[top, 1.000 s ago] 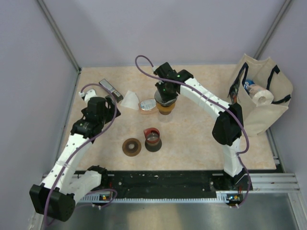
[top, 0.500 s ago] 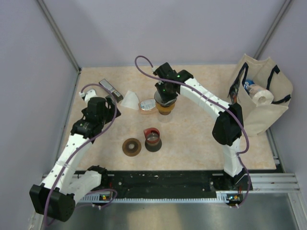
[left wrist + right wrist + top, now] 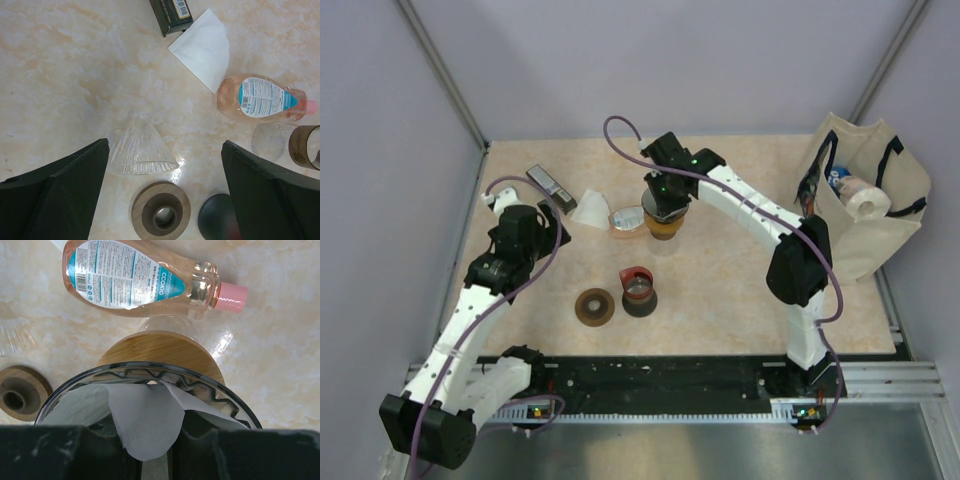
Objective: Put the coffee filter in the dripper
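The glass dripper (image 3: 200, 385) stands on a wooden collar (image 3: 160, 350) at the back middle of the table (image 3: 720, 290). A white coffee filter (image 3: 150, 420) lies inside it, one flap folded over. My right gripper (image 3: 155, 460) reaches down into the dripper (image 3: 664, 222) and is shut on the filter. My left gripper (image 3: 165, 150) hangs open over the left of the table with nothing between its fingers. Below it lies a clear ribbed glass cone (image 3: 141, 152) on its side. A second folded white filter (image 3: 202, 47) lies flat on the table.
A pink soap bottle (image 3: 262, 97) lies beside the dripper. A wooden ring (image 3: 594, 306) and a dark round object with a red part (image 3: 639, 290) sit near the middle. A dark box (image 3: 547, 183) lies at the back left. A tote bag (image 3: 865, 200) stands at the right.
My left arm has stayed in place. The right gripper stays in the dripper with the filter.
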Robot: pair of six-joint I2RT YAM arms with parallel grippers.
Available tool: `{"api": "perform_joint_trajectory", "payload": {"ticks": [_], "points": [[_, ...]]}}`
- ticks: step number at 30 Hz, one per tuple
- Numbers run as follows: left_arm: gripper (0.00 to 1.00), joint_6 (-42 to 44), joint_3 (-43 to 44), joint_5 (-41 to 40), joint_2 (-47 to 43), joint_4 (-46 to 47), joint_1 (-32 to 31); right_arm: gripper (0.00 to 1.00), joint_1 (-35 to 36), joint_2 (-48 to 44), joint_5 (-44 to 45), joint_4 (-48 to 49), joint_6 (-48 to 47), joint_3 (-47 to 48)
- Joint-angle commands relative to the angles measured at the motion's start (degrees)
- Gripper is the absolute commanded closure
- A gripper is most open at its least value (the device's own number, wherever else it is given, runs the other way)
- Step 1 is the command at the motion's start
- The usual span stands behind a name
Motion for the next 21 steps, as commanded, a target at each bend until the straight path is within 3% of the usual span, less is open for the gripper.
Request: {"api": "perform_joint_trajectory", "payload": {"ticks": [1, 8, 11, 21], "points": [[0.01, 0.6, -0.2, 0.3, -0.9, 2.0, 0.3, 0.79, 0.0, -1.0, -2.4, 1.5, 1.2, -2.7], [0.01, 0.6, -0.2, 0.5, -0.9, 2.1, 0.3, 0.78, -0.2, -2.3, -1.2, 1.7, 1.3, -1.4], [0.01, 0.7, -0.2, 0.7, -0.9, 2.1, 0.2, 0.73, -0.2, -2.8, -0.3, 1.2, 1.2, 1.0], [0.01, 0.8, 0.0, 0.9, -1.0, 2.0, 0.3, 0.74, -0.2, -3.5, 2.6, 0.2, 1.2, 4.8]]}}
